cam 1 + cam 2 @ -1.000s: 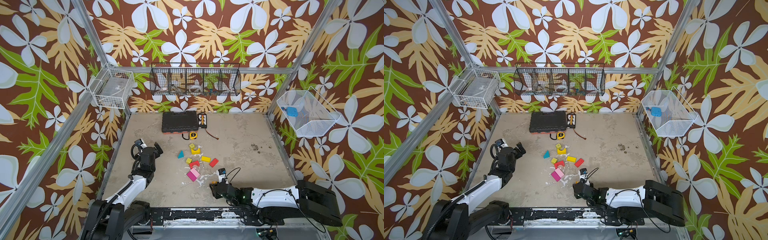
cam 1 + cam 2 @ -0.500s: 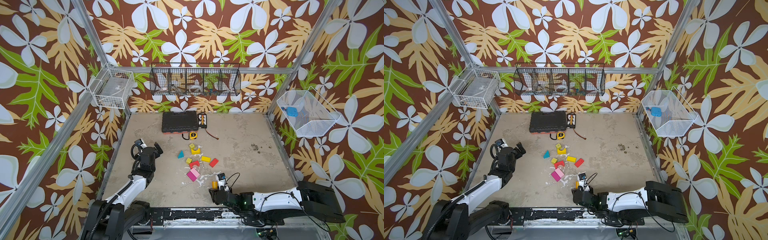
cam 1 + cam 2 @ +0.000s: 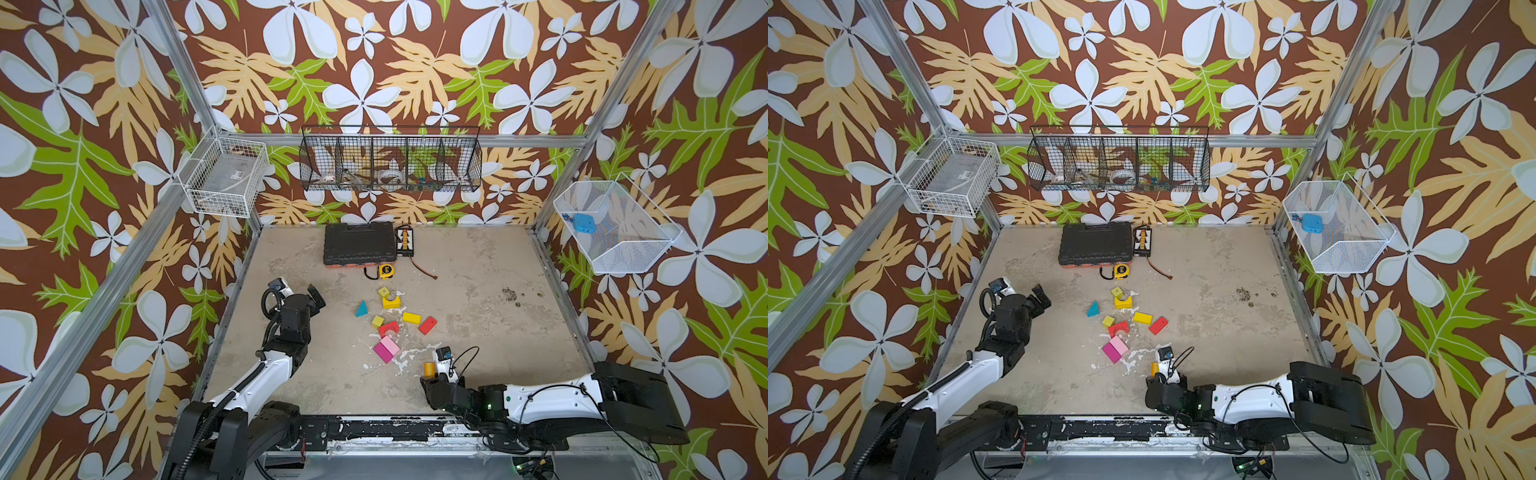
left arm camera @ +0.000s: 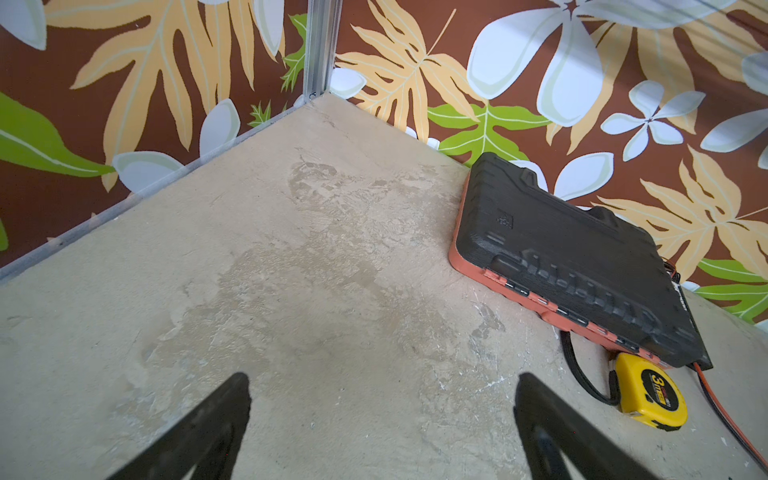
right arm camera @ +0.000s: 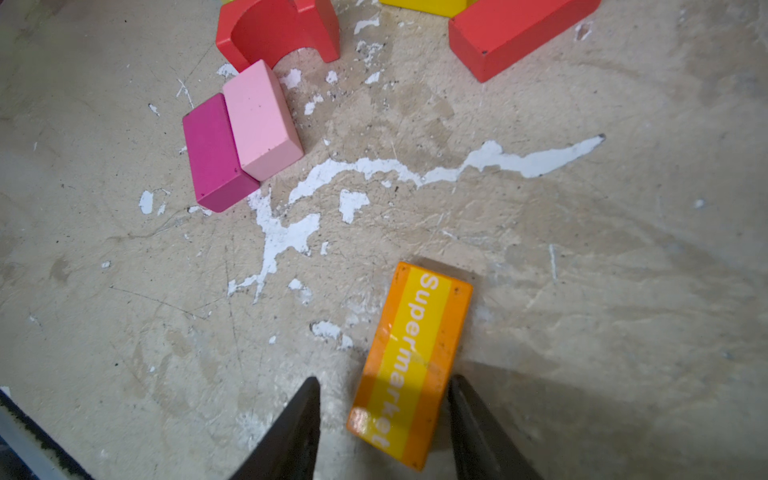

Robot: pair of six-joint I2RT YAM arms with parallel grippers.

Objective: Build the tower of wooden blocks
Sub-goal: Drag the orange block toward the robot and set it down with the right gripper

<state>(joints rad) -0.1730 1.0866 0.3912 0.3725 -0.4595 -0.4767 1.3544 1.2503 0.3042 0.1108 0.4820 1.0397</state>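
Scuffed beige tabletop (image 3: 490, 316) (paint chipped white) bears scattered wood blocks (image 3: 411, 318) — plus a black case (image 3: 359, 243) and tape measure (image 3: 386, 271).

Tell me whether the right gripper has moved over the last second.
Yes. The right gripper has pulled back toward the front rail, away from the pink block, uncovering the orange block.

You have bare bench (image 3: 490, 299) down the whole right side, and on the left too, clear up to the back corner. At the back middle the black tool case (image 3: 359, 243) and the yellow tape measure (image 3: 386, 270) just in front of it stand in your way. Loose wood blocks (image 3: 411, 318) crowd the centre with only narrow gaps. Nearer the front, an open lane runs between the touching magenta brick (image 5: 216, 153) and pink brick (image 5: 262, 120) and the orange block (image 5: 411, 365).
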